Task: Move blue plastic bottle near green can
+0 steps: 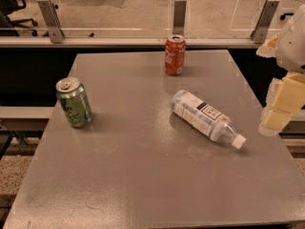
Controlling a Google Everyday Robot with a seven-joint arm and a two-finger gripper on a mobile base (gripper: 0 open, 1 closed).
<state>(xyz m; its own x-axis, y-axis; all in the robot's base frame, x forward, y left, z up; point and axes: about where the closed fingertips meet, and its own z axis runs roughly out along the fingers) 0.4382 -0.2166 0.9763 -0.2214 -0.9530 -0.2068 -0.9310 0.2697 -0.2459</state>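
Note:
The blue plastic bottle [204,116] lies on its side right of the table's middle, with its white cap pointing toward the front right. The green can [74,102] stands upright near the left edge of the grey table [143,175], far from the bottle. My gripper [282,104] is at the right edge of the view, beyond the table's right side and to the right of the bottle's cap, touching nothing.
A red cola can [175,55] stands upright near the table's back edge, behind the bottle. A glass railing with metal posts [179,15] runs behind the table. An office chair [14,6] shows at the far left.

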